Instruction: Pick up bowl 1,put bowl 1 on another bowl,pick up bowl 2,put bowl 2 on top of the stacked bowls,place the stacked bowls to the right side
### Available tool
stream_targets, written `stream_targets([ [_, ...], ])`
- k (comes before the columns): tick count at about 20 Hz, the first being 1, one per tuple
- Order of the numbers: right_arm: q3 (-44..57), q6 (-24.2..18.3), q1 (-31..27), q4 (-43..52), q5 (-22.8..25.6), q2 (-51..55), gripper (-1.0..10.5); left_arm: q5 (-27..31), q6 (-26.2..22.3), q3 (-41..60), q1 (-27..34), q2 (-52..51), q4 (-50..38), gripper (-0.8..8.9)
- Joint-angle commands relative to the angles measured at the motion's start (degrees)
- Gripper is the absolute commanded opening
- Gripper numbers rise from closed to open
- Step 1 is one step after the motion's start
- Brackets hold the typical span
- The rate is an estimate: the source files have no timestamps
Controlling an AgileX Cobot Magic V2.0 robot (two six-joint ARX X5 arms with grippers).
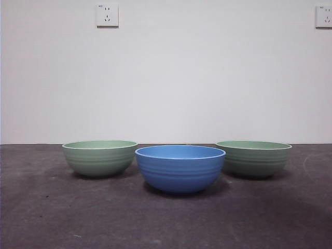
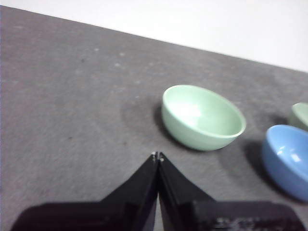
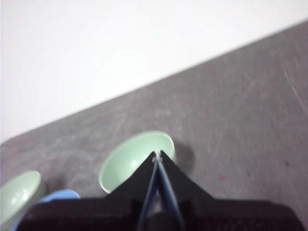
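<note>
Both waiting, jaws pressed together, gripping nothing. Lying just beyond the right gripper [image 3: 158, 155]: one pale green bowl [image 3: 137, 159], likelier first. Sitting farther ahead of the left gripper [image 2: 158, 156]: the other green bowl [image 2: 202, 116], blue bowl [image 2: 288, 159] beside.

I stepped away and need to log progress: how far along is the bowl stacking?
Nothing looks done yet. The blue bowl and the two pale green bowls stand apart on the table, none stacked. Nothing is in hand: the left gripper and right gripper are both shut and empty, off the bowls. Left to do: both green bowls onto the blue one, then the stack to the right side.
</note>
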State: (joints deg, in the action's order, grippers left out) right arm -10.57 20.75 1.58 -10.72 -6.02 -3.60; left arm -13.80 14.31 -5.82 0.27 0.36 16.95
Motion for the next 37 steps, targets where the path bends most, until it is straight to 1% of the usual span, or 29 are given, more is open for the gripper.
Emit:
stream_targets([
  [1, -4.07, 0.17, 0.04, -2.32, -0.83, -3.52, -0.1, -1.64, 2.21, -2.89, 0.17, 0.26, 1.97, -0.06],
  [5, -11.63, -3.69, 0.04, -9.18, -6.25, -9.92, -0.1, -5.46, 2.54, -7.32, 0.15, 1.42, 5.62, -0.06],
  [9, -20.17, -9.07, 0.11, -18.27, -10.58, -17.00, -0.1, -7.61, 2.54, -12.02, 0.13, 4.00, 7.80, -0.06],
  [11, -24.30, -11.56, 0.15, -22.69, -11.87, -20.26, -0.1, -8.24, 1.75, -14.84, 0.13, 5.95, 10.34, -0.06],
  [16, -34.10, -16.92, 0.87, -32.85, -14.86, -27.69, -0.1, -13.70, -2.49, -22.34, 0.11, 13.07, 16.00, -0.06],
  [18, -37.27, -18.53, 1.36, -36.59, -15.17, -30.12, -0.1, -15.50, -4.09, -25.27, 0.11, 16.15, 18.05, -0.06],
  [22, -42.16, -23.15, 2.71, -44.15, -15.12, -34.03, -0.1, -18.91, -7.45, -31.21, 0.04, 22.40, 23.19, -0.06],
  [25, -44.11, -24.37, 3.58, -48.83, -15.06, -35.69, -0.1, -21.31, -10.86, -35.15, 0.02, 26.75, 27.76, -0.06],
  [28, -44.26, -24.92, 3.89, -50.42, -14.95, -36.24, -0.1, -22.56, -14.64, -38.56, 0.02, 30.93, 32.39, -0.06],
  [30, -44.26, -24.70, 3.89, -50.36, -14.93, -36.28, 0.1, -22.60, -14.78, -39.28, 0.02, 32.46, 33.14, -0.05],
  [31, -44.26, -24.17, 3.89, -50.36, -14.82, -36.30, 0.5, -22.56, -14.73, -39.28, 0.02, 32.81, 33.22, 0.03],
  [32, -44.26, -23.67, 3.89, -50.38, -14.73, -36.50, 1.8, -22.49, -14.32, -39.28, 0.02, 33.00, 33.29, 0.45],
  [33, -44.26, -23.41, 3.89, -50.36, -14.69, -36.68, 3.3, -22.47, -13.94, -39.28, 0.02, 33.18, 33.31, 1.94],
  [34, -44.26, -23.17, 3.89, -50.36, -14.69, -36.92, 4.7, -22.34, -13.90, -39.28, 0.02, 33.35, 33.31, 4.07],
  [35, -44.26, -23.15, 3.89, -50.38, -14.67, -37.05, 5.6, -22.21, -13.90, -39.28, 0.02, 33.35, 33.31, 5.72],
  [36, -44.26, -23.15, 3.89, -50.38, -14.69, -37.29, 5.7, -22.23, -13.81, -39.28, 0.02, 33.35, 33.31, 5.97],
  [37, -44.26, -23.12, 3.89, -50.38, -14.69, -37.59, 5.7, -22.23, -12.96, -39.28, 0.02, 33.35, 33.31, 5.97],
])
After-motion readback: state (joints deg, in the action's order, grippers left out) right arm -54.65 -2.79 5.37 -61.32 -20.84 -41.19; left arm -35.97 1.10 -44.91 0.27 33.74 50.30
